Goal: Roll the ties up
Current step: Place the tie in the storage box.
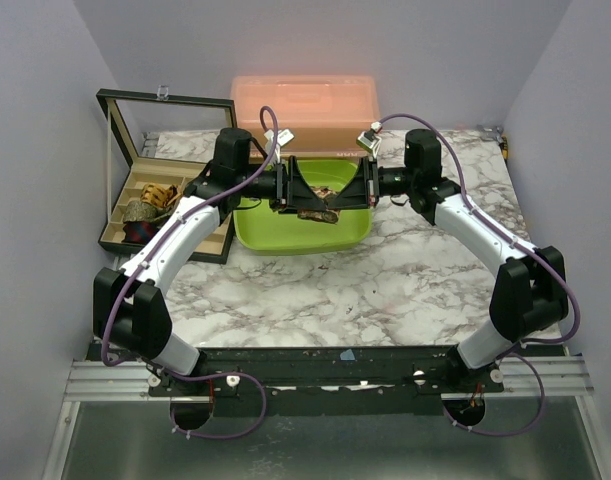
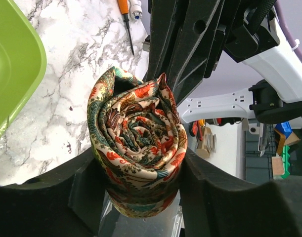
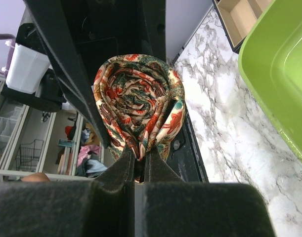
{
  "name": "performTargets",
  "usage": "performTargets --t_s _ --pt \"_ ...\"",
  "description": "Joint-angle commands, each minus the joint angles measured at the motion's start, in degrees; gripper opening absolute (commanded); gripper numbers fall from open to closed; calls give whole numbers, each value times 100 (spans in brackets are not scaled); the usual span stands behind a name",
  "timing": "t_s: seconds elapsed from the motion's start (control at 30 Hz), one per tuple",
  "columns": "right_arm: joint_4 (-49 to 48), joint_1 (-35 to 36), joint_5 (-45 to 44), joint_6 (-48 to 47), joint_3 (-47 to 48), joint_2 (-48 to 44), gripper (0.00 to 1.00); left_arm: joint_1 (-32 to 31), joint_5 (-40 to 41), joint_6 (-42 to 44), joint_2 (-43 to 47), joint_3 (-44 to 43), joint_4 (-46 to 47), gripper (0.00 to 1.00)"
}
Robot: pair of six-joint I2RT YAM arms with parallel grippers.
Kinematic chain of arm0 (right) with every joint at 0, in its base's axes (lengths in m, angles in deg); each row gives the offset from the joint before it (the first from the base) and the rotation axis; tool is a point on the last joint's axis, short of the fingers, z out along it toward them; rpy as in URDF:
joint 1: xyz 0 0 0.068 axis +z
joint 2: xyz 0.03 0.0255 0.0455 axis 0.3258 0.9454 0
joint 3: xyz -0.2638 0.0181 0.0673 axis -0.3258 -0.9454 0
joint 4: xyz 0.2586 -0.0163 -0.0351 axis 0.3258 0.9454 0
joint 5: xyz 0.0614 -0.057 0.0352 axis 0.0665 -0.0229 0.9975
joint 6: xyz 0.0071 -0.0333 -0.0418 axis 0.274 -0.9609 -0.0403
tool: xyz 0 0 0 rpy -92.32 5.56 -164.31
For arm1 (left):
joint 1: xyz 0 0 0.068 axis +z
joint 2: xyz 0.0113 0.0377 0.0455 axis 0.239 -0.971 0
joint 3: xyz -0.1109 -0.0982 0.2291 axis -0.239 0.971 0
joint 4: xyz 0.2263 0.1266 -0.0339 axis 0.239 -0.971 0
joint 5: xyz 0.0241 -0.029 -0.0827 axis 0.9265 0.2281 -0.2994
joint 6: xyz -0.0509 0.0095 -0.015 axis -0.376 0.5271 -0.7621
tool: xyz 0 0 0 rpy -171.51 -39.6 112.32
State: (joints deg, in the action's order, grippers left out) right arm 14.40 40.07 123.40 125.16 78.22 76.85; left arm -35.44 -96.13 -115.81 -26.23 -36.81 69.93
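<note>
tie point(image 2: 138, 143): rolled into a tight coil, held off the table between both sets of jaws.
left gripper point(image 2: 140, 173): jaws spread around the coil, squeezing its sides.
right gripper point(image 3: 139, 155): jaws almost closed, pinching the coil's outer edge.
handling: light, soft, probably slippery; likely to unwind unless gripped across the whole coil.

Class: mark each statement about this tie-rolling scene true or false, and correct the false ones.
1. The tie is wound into a spiral roll. True.
2. Only the left gripper grips it. False: the right gripper pinches it too.
3. The roll lies on the floor of the green tray. False: both grippers hold it up above the tray.
4. The black case at the left stands open. True.
5. The orange box sits in front of the tray. False: it sits behind it.
</note>
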Motion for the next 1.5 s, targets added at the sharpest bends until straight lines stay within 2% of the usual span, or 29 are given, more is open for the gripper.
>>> performTargets --t_s 0.0,0.17,0.23,0.37,0.47,0.57,0.6,0.63,0.83,1.0,1.1,1.23,1.37,1.47 --pt "-10 126 42 -21 191 109 0 -125 -78 -142 -58 -163 428 38" --pt "25 127 25 -23 203 143 0 -116 -22 -72 -47 -187 335 5" --pt "50 126 14 -40 221 163 3 -107 40 86 -26 -225 179 0" --pt "167 118 -66 -125 271 169 32 -62 277 670 47 -330 -495 0" --pt "653 96 -227 -467 394 148 63 119 472 1259 210 -299 -1110 0" --pt "1129 49 -410 -924 518 96 84 398 718 2129 393 -348 -2029 0" --pt "1335 31 -485 -1157 575 82 95 471 824 2543 433 -403 -2462 0" --pt "1555 22 -606 -1350 628 69 99 557 952 2873 452 -483 -2815 0" --pt "2611 -15 -1238 -2516 949 28 100 1352 1625 4675 368 -769 -4872 0" --pt "3119 -14 -1589 -3007 1110 45 100 2101 2377 5529 72 -1093 -5868 0" --pt "3295 -19 -1713 -3165 1165 32 100 2634 2680 5827 -156 -1410 -6190 0" --pt "3330 -15 -1821 -3249 1086 -10 100 3028 3178 5948 -564 -1922 -6261 0" --pt "3286 -14 -1848 -3252 969 -62 100 3147 3580 5987 -1171 -2575 -6347 0" --pt "3303 -14 -1874 -3293 947 -104 100 3179 3851 6001 -1463 -2756 -6294 0"
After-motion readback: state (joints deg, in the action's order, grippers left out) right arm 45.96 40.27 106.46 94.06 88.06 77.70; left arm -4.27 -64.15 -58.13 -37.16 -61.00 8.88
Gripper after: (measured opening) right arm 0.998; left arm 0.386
